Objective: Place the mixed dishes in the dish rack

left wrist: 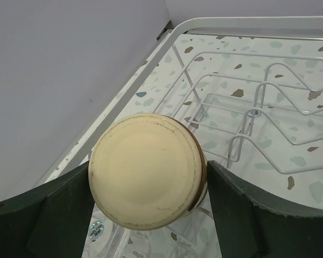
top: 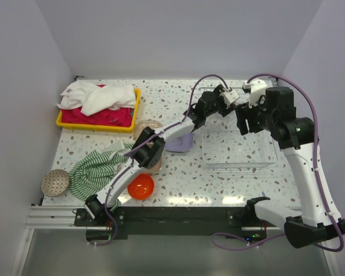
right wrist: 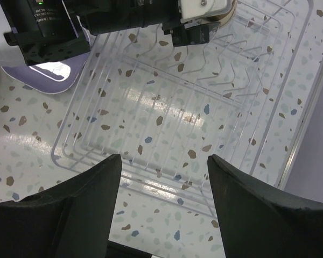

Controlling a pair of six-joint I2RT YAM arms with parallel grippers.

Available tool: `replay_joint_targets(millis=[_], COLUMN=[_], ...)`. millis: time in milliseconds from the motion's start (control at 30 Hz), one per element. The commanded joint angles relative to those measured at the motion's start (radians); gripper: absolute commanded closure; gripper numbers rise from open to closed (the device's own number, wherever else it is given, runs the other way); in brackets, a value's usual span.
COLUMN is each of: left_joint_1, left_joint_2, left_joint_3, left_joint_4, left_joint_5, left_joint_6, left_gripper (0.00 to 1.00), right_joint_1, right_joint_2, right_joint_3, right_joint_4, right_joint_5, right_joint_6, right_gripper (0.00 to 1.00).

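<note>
Tbl point(top: 178, 179) w/ rack point(top: 238, 164), yel tray point(top: 95, 127), cloth point(top: 95, 169), lilac plate point(top: 181, 144), orange bowl point(top: 141, 187), grey bowl point(top: 55, 183).

Two bowls point(top: 141, 187) point(top: 56, 182), one cup point(left wrist: 148, 172), one dish rack point(left wrist: 247, 22)

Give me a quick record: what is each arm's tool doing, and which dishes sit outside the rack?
Left tool: closed on the beige cup, base up, over the dish rack, near its rim
Right tool: open, empty, above the rack
Outside rack: lilac plate, orange bowl, speckled bowl
</note>
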Motion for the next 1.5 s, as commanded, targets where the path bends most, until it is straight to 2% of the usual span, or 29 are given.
replay_joint_targets(millis=[0,33,67,100,133,233,300,333,400,500,533,900,1000,1067,1233,1333,1467], left_joint_1=[-0.011,-0.011,-0.014,-0.014,-0.013,-0.014,-0.014,-0.014,-0.013,-0.011,-0.013,-0.005,0.009,0.025,0.12,0.223,0.379], left_joint_2=[0.011,0.007,0.002,-0.005,-0.01,-0.033,-0.05,-0.056,-0.073,-0.097,-0.104,-0.211,-0.27,-0.312,-0.536,-0.709,-0.968], left_joint_3=[0.023,0.019,0.008,0.005,0.0,-0.008,-0.011,-0.012,-0.014,-0.018,-0.017,-0.018,-0.059,-0.107,-0.365,-0.547,-0.765], left_joint_4=[0.063,0.06,0.058,0.05,0.046,0.037,0.037,0.035,0.038,0.043,0.044,0.046,0.046,0.038,-0.04,-0.109,-0.204], left_joint_5=[-0.026,-0.018,-0.013,-0.004,0.003,0.017,0.019,0.014,0.013,0.008,0.014,-0.007,-0.064,-0.159,-0.375,-0.391,-0.316], left_joint_6=[0.022,0.025,0.024,0.021,0.019,0.005,0.004,0.002,0.007,0.004,0.002,-0.094,-0.091,-0.069,-0.108,-0.218,-0.294], left_gripper=[0.88,0.81,0.67,0.61,0.48,0.34,0.3,0.24,0.21,0.11,0.0,0.0,0.0,0.0,0.0,0.0,0.0], right_joint_1=[-0.009,-0.009,-0.011,-0.012,-0.011,-0.012,-0.012,-0.012,-0.012,-0.015,-0.015,-0.032,-0.035,-0.035,-0.035,-0.035,-0.035], right_joint_2=[-0.008,-0.01,-0.01,-0.01,-0.012,-0.012,-0.01,-0.009,-0.007,-0.005,-0.004,-0.033,-0.041,-0.044,0.045,0.161,0.31], right_joint_3=[0.024,0.02,0.02,0.016,0.013,0.006,0.003,0.006,0.016,0.024,0.026,0.041,0.038,0.024,-0.082,-0.097,-0.073], right_joint_4=[0.04,0.041,0.041,0.046,0.049,0.058,0.072,0.075,0.082,0.096,0.098,0.128,0.161,0.205,0.305,0.359,0.437], right_joint_5=[-0.012,-0.015,-0.02,-0.02,-0.021,-0.024,-0.026,-0.027,-0.029,-0.026,-0.026,0.005,0.04,0.067,0.077,0.043,-0.003], right_joint_6=[0.025,0.027,0.028,0.03,0.031,0.04,0.043,0.046,0.046,0.053,0.057,0.077,0.086,0.085,0.122,0.152,0.158], right_gripper=[0.31,0.31,0.31,0.31,0.31,0.31,0.31,0.31,0.31,0.3,0.3,0.3,0.29,0.28,0.24,0.24,0.24])
